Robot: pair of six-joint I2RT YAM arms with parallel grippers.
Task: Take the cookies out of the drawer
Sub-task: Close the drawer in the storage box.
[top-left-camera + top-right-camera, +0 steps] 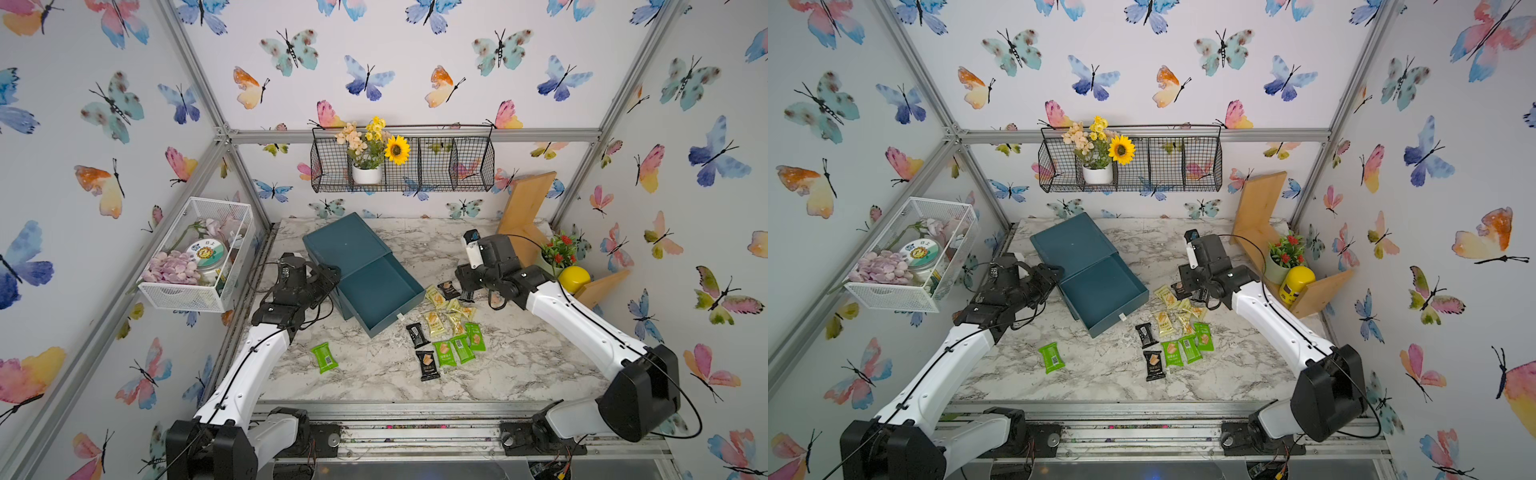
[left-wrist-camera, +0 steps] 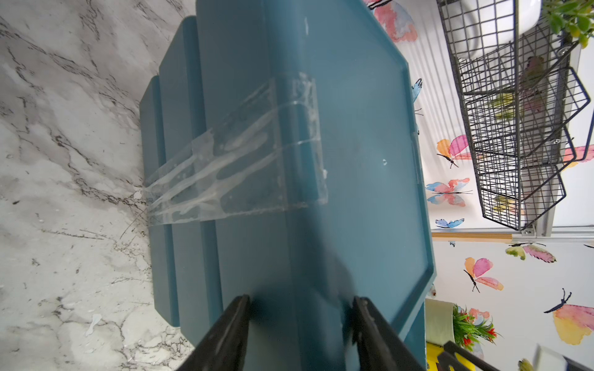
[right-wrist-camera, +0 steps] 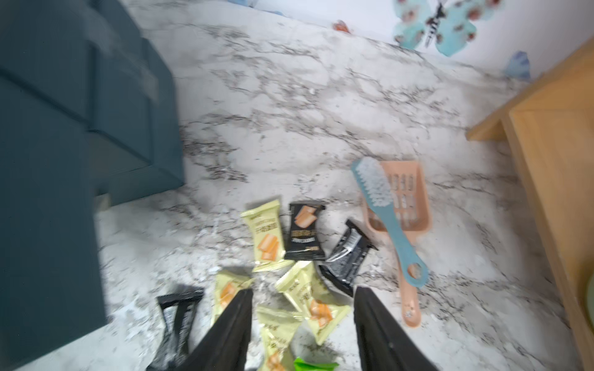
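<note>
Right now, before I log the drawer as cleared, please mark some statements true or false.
1. The pulled-out drawer is empty. True.
2. All the cookies lie in one pile. False: one green packet lies apart, nearer the left arm.
3. The right end effector holds a packet. False: it is open, with nothing between its jaws.
4. The left end effector grips the teal cabinet. True.
</note>
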